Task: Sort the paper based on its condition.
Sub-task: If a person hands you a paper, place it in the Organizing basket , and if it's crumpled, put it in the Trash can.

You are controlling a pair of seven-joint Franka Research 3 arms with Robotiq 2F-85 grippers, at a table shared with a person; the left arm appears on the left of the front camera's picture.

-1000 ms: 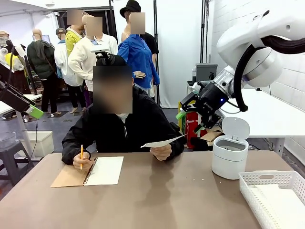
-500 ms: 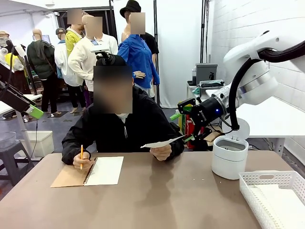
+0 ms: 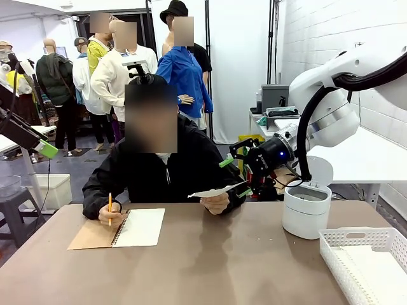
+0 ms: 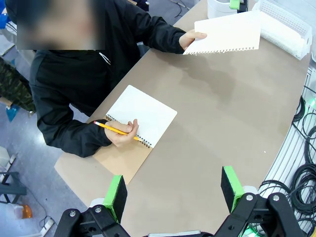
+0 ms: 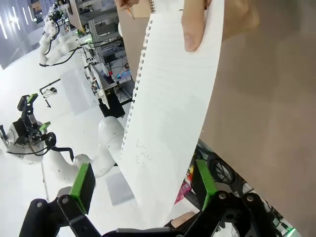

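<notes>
White and thin, the torn-out paper sheet (image 3: 218, 189) with its perforated edge hangs in the person's hand (image 3: 216, 203) above the far edge of the brown table (image 3: 210, 267), held out toward me. My right jaws (image 3: 234, 176) stand wide around the sheet's free end, green pads above and below it, not touching it. My left jaws (image 4: 173, 190) are wide too, gripping nothing, high over the near edge. The person's other hand (image 4: 121, 133) rests a yellow pencil (image 4: 114, 129) on the open spiral-bound notebook (image 4: 140, 114) by the far left corner. A white lattice basket (image 3: 365, 260) sits at the near right corner, beside a white lidded bin (image 3: 306, 206).
</notes>
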